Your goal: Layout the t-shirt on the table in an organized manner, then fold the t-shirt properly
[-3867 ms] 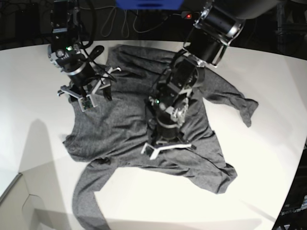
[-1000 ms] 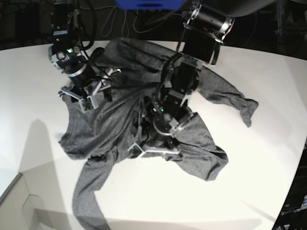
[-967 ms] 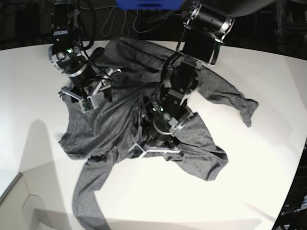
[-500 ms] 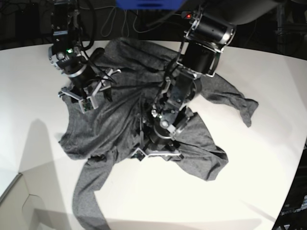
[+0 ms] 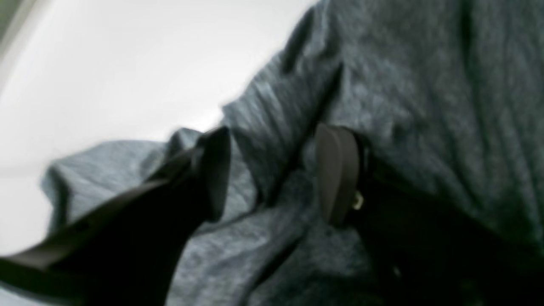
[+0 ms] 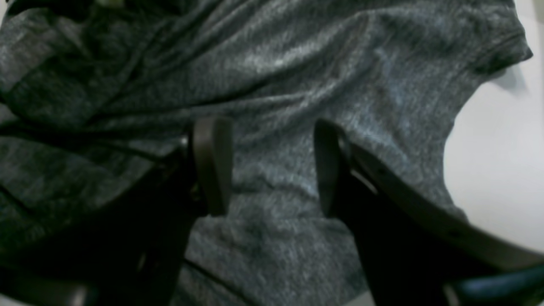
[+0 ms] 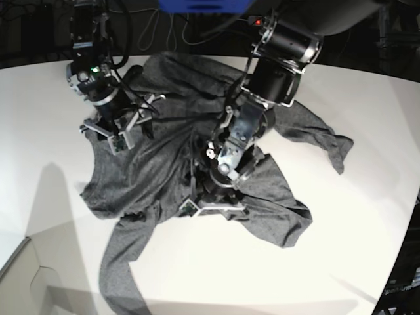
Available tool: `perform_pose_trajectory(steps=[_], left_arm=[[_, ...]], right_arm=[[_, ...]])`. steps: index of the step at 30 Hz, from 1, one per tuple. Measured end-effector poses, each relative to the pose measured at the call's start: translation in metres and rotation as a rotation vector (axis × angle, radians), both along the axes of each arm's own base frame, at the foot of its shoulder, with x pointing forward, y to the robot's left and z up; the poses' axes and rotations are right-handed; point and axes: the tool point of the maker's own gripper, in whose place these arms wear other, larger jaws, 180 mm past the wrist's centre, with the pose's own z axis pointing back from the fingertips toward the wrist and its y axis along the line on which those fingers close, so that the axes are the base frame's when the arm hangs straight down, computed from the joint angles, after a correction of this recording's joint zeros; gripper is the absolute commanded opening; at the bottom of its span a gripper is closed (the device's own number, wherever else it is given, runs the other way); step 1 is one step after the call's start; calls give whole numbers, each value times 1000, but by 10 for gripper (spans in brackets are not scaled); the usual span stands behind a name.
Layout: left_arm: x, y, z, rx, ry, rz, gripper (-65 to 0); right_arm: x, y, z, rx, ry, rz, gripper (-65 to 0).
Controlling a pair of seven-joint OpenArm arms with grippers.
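The dark grey t-shirt (image 7: 157, 164) lies crumpled on the white table (image 7: 341, 249), one long sleeve (image 7: 118, 275) trailing to the front left and the other (image 7: 328, 144) to the right. My left gripper (image 7: 211, 207) is just above the shirt's bunched front edge. In the left wrist view it (image 5: 274, 174) is open, with a ridge of the t-shirt (image 5: 425, 85) lying between the fingers (image 5: 214, 174). My right gripper (image 7: 125, 125) hovers over the shirt's back left part. In the right wrist view it (image 6: 270, 165) is open well above the cloth (image 6: 276, 63).
Dark cables and a blue object (image 7: 203, 5) sit beyond the table's curved far edge. A pale raised panel (image 7: 20, 275) cuts across the front left corner. The table's edge curves away at the right (image 7: 410, 216). Bare white surface shows in front of the shirt.
Over the last second the left arm's wrist has tipped more upright while its gripper stays near the same spot. Since about four seconds ago the shirt's front edge has been dragged and bunched leftward.
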Motion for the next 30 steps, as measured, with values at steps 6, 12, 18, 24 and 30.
perform_pose_trajectory(steps=[6, 12, 18, 24, 30], left_arm=[[-1, -8, -3, -84, 47, 16, -418], [5, -14, 6, -148, 56, 30, -650], [14, -15, 23, -152, 16, 29, -650], [43, -20, 88, -199, -147, 13, -650], [59, -10, 108, -167, -179, 28, -650]], right_arm=[[0, 0, 0, 1, -1, 0, -340], [-1, 0, -4, 2, 12, -1, -340], [-4, -1, -13, 2, 37, -3, -340], [-4, -1, -13, 4, 34, -3, -340], [-4, -1, -13, 3, 36, -3, -340]])
